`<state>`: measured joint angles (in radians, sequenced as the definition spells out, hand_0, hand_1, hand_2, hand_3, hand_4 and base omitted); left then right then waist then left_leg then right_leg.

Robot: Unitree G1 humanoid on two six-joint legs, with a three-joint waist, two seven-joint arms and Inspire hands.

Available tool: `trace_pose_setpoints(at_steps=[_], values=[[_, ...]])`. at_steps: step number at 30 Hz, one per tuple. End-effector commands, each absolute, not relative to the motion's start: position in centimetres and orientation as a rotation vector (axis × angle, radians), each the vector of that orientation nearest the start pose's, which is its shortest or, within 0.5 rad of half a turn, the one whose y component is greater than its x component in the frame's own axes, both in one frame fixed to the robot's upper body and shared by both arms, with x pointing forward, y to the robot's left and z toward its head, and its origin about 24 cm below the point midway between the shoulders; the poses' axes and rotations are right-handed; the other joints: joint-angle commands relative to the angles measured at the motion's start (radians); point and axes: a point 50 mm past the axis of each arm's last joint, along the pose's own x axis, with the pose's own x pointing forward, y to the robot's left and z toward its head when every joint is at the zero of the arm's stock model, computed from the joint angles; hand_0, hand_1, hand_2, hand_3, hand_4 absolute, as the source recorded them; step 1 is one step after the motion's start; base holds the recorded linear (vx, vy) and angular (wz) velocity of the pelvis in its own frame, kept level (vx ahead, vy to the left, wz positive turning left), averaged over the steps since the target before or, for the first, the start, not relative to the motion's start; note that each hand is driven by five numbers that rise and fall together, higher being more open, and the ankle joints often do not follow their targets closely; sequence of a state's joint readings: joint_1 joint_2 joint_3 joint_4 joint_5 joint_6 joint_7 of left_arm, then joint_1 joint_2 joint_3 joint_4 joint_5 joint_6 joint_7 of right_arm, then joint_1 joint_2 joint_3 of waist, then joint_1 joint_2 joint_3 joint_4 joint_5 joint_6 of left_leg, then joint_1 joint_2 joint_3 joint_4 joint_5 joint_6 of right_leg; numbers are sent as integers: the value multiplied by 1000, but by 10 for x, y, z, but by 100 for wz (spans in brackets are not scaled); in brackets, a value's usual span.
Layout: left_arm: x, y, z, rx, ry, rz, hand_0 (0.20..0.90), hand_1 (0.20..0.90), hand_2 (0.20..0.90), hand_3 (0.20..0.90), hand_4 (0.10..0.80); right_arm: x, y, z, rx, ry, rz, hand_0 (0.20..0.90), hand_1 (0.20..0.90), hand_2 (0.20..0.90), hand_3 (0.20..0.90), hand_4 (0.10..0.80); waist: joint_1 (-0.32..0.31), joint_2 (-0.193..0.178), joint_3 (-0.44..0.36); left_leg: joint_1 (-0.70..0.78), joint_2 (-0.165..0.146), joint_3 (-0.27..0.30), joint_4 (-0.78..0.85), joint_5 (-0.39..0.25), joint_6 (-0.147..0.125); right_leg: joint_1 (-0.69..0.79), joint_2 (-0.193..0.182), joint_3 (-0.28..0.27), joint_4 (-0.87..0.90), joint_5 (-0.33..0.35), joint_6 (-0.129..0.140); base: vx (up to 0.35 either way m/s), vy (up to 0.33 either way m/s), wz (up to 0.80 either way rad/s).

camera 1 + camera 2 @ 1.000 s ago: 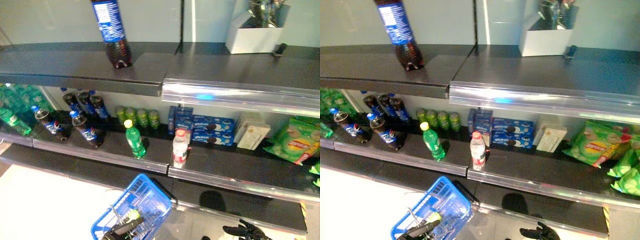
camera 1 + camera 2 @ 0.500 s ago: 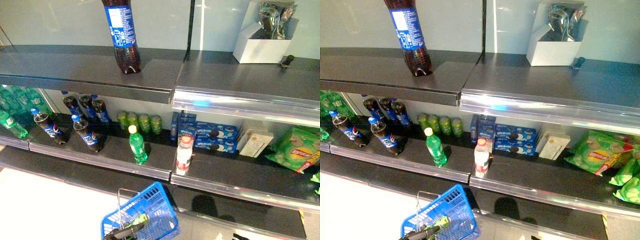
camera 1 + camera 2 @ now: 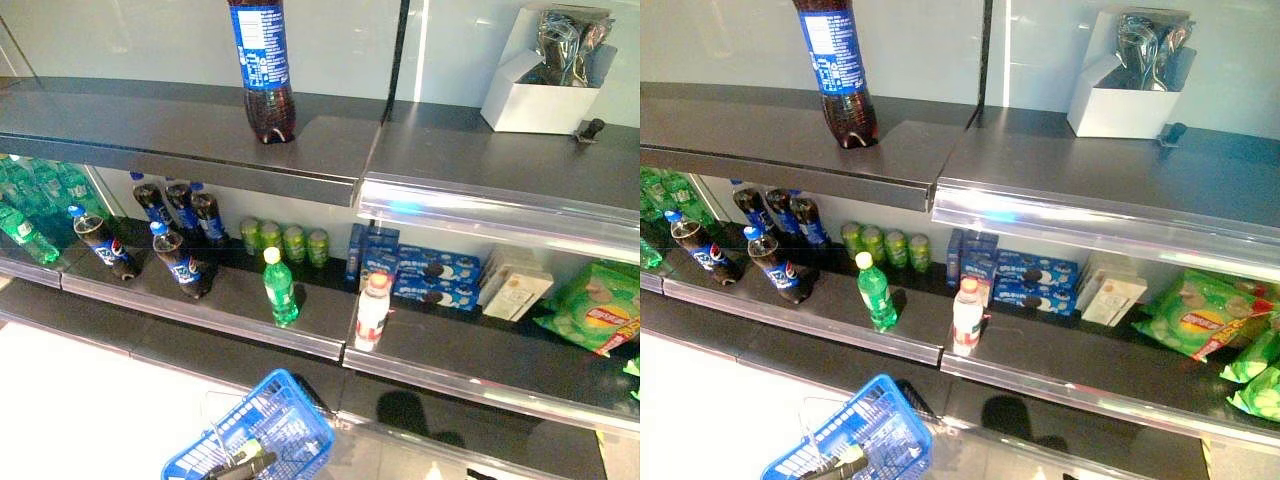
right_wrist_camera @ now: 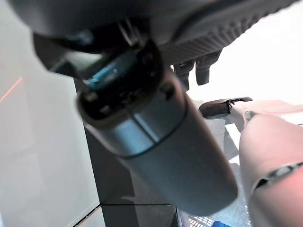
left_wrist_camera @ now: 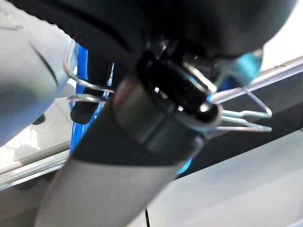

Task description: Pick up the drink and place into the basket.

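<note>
A green soda bottle [image 3: 279, 289] with a yellow cap and a white bottle [image 3: 371, 312] with a red cap stand upright near the front of the middle shelf [image 3: 250, 335]. On the top shelf stands a tall cola bottle [image 3: 262, 70]. Below the shelf hangs the blue wire basket [image 3: 262, 432], with my left hand [image 3: 240, 467] shut on its wire handle [image 5: 78, 92]. Something pale yellow-green shows by that hand; I cannot tell what it is. My right hand [image 4: 236, 23] shows only in its wrist view, away from the shelf.
Several cola bottles [image 3: 180, 262] lean at the middle shelf's left, beside green bottles [image 3: 30, 200] further left. Green cans [image 3: 285, 243], blue cookie boxes [image 3: 435, 280] and green snack bags [image 3: 595, 315] line the back and right. A white box [image 3: 545, 95] sits on the top shelf.
The whole picture has shifted, so the camera has moved. The right hand, at the lower edge a second ago, is out of both eye views. The basket sits lower in the picture.
</note>
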<state>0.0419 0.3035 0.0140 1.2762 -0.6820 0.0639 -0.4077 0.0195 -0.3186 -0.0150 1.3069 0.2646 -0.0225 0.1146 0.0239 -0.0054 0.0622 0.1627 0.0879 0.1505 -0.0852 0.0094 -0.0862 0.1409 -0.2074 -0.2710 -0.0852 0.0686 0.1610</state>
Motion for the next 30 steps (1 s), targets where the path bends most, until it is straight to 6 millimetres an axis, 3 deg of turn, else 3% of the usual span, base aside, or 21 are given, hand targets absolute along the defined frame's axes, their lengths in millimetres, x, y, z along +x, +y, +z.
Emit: trace_pose_setpoints(at_steps=[1,8,16,21,22,25,27,30], values=[[122,264,-136,-544,898,159,300,300,300,200,100,85,-283,-149,-11,1218,-273,900,900,900,900,800,18,-5,1,15,10,59,32,-74,13,-8,-14,31,60,-51,4,0,0,0],[110,264,-140,-511,949,157,300,300,300,200,100,73,-289,-149,-45,1249,-265,900,900,900,900,800,13,-3,19,-21,23,84,-2,-39,-6,-45,-8,28,5,-1,19,46,-18,-1],[185,248,-116,-531,743,87,300,300,300,200,100,167,-308,-111,-105,979,-282,900,900,900,900,800,-2,33,210,-270,36,81,-2,39,-15,-316,-7,37,16,69,10,-348,22,1],[210,249,-100,-543,653,56,300,300,300,200,100,196,-311,-94,-111,869,-285,900,900,900,900,800,0,34,280,-361,44,65,47,58,-18,-412,-14,41,84,63,1,-191,-19,0],[226,248,-89,-551,595,27,300,300,300,200,100,213,-311,-83,-109,783,-284,900,900,900,900,800,3,33,324,-450,52,36,151,43,-19,-492,-26,46,187,38,-7,-308,-35,-2],[242,247,-76,-553,534,6,300,300,300,200,100,236,-308,-65,-91,650,-262,900,900,900,900,800,7,24,359,-553,48,-11,298,4,-13,-591,-37,60,320,-4,-16,-257,-44,4],[244,247,-74,-555,525,5,300,300,300,200,100,240,-306,-62,-82,625,-256,900,900,900,900,800,9,21,361,-574,45,-22,327,-7,-11,-611,-39,64,346,-13,-17,-152,-41,0],[253,245,-67,-540,502,-17,300,300,300,200,100,270,-297,-35,-47,437,-206,900,900,900,900,800,18,7,368,-672,36,-67,487,-71,8,-704,-61,92,500,-67,-29,-169,-51,11]])
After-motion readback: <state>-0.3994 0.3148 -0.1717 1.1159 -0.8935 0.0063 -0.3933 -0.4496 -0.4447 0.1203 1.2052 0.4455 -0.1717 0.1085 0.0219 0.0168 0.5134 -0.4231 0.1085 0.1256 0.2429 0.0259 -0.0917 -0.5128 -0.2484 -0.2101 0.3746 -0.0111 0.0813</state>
